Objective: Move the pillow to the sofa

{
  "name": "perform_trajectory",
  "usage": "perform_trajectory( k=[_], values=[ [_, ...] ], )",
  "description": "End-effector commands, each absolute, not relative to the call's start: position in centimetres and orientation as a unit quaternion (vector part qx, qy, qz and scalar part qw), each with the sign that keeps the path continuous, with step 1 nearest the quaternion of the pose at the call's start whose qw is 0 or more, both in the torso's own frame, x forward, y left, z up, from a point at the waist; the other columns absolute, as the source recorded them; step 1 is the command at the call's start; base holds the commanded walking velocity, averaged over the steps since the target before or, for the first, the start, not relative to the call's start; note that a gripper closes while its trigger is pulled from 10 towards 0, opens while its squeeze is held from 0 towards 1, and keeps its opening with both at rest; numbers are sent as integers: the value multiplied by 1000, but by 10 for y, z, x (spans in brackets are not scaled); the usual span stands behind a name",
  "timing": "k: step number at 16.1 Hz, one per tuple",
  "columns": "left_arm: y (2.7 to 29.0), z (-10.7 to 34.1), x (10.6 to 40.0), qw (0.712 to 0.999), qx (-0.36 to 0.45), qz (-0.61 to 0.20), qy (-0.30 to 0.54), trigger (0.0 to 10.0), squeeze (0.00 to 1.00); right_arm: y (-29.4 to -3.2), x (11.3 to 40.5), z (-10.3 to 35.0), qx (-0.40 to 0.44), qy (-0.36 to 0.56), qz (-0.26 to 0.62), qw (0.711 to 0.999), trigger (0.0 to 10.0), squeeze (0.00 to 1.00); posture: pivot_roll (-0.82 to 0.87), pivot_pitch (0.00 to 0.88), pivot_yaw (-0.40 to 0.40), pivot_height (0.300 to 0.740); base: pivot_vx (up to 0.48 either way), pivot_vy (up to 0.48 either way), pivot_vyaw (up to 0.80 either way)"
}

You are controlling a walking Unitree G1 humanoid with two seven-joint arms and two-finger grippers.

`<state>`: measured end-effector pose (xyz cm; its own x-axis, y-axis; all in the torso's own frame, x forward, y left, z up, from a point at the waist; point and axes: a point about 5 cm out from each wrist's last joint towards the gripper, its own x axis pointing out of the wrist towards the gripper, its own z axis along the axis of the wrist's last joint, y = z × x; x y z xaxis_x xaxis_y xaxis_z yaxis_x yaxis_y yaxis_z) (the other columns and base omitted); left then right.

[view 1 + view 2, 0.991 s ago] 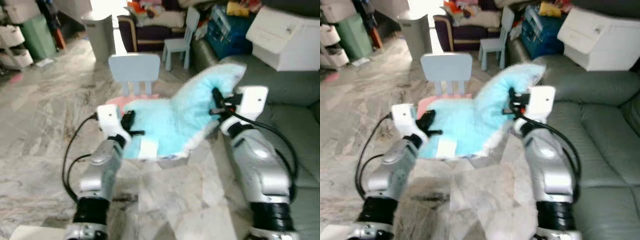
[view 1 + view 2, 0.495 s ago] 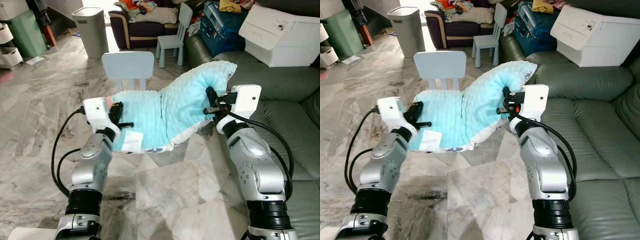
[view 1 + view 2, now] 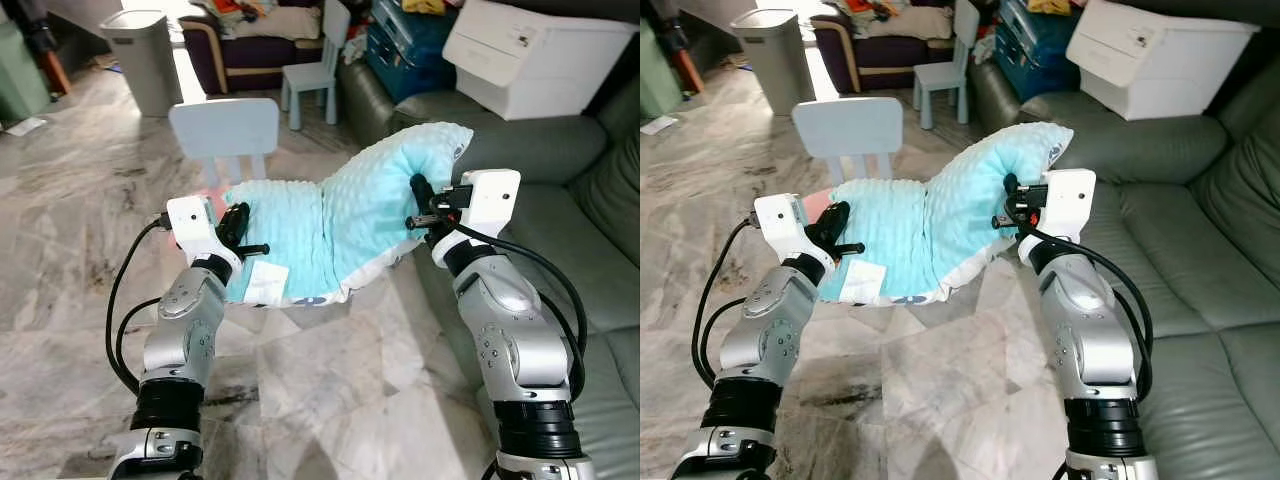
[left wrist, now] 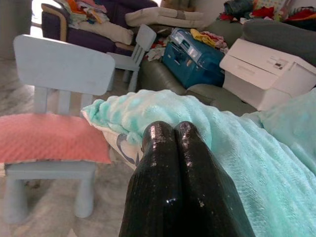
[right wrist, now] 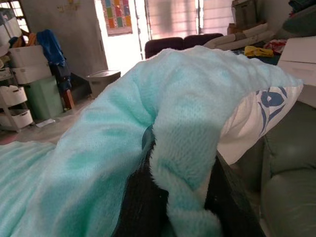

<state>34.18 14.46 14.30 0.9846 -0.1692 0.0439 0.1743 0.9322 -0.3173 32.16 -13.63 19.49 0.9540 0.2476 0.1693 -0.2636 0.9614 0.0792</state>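
Note:
A fluffy turquoise pillow (image 3: 325, 235) with a white, blue-printed underside hangs in the air in front of me, held between both arms. My left gripper (image 3: 240, 225) is shut at the pillow's left edge; in the left wrist view its fingers (image 4: 163, 163) are pressed together against the fabric. My right gripper (image 3: 418, 200) is shut on the raised right end, with turquoise fabric (image 5: 182, 148) bunched between its fingers. The grey-green leather sofa (image 3: 590, 230) stands just to the right of the pillow.
A small pale-blue chair (image 3: 222, 130) with a pink seat cushion (image 4: 49, 138) stands right behind the pillow. A white box (image 3: 530, 55) sits on the sofa's far end, next to a blue crate (image 3: 400, 40). Farther back are a grey bin (image 3: 145, 55) and another small chair (image 3: 312, 65). Marble floor lies below.
The whole view has swung to the right, so more of the sofa shows. The pillow is at about the same height as one second ago. Both grippers keep their hold.

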Motion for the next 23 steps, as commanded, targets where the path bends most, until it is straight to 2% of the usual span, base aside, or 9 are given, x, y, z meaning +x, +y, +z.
perform_trajectory(
  k=[1, 6, 23],
  values=[
    [144, 144, 342, 982, -161, -96, -10, 10000, 0, -135, 321, 202, 51, -92, 133, 986, 10000, 0, -228, 0, 23, 740, 0, 0, -800],
    [139, 143, 340, 980, -166, -109, -8, 10000, 0, -134, 319, 202, 52, -90, 134, 985, 10000, 0, -231, 0, 21, 740, 54, 0, -800],
    [132, 138, 335, 977, -172, -125, 4, 10000, 0, -139, 321, 204, 43, -90, 132, 986, 10000, 0, -230, 0, 14, 740, 338, 0, -800]
  ],
)
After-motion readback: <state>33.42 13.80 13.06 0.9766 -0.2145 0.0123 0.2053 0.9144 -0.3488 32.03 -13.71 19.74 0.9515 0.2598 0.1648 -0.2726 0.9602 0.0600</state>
